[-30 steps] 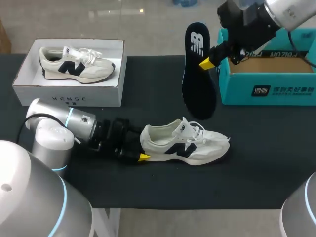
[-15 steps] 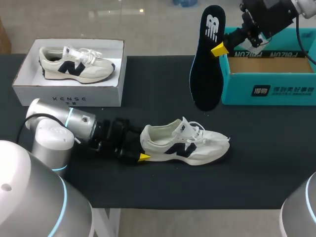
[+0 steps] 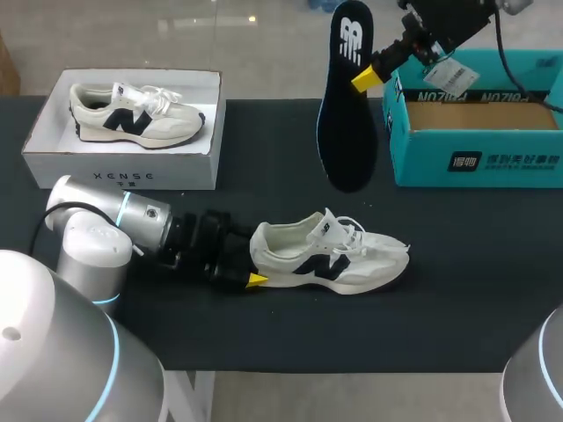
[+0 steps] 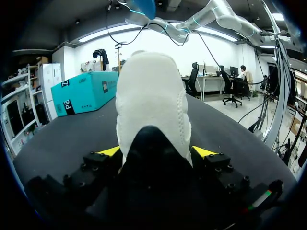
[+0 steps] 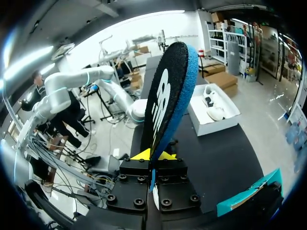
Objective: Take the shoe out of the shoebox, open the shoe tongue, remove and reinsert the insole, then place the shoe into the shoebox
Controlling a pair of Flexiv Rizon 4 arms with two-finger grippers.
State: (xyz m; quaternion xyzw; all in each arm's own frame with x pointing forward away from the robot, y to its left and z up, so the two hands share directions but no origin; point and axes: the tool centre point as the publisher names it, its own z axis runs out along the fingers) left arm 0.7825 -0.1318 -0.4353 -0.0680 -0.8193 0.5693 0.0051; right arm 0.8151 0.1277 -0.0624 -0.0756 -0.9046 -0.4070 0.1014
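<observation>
Shoe (image 3: 330, 259) stands on its sole on the table (image 3: 264, 334), heel clamped between the fingers of the left gripper (image 3: 248, 271), toe pointing away from it. Insole (image 3: 347, 97) is out of the shoe, pinched at its logo end by the right gripper (image 3: 369, 77), jaws closed flat on it from both sides. It hangs below that gripper in the air, well above and beyond the shoe.

Step in hand, as I judge it: reinsert. To do it well:
- turn the insole to run along the shoe's length, hanging end toward the toe
- feed that end in under the tongue first, at a shallow angle, then press the gripped end down into the heel cup
- left gripper should hold the heel steady so the shoe does not slide
- laces and tongue sit loose over the opening and could catch the insole, and the insole looks flexible and may fold

Print: white logo on the insole, dark side logo on the shoe, white print on the teal box (image 3: 475, 132) just beside the right gripper, grey lettering on the white box (image 3: 123, 176) holding a second shoe (image 3: 132, 114) beyond the left gripper; none read out
</observation>
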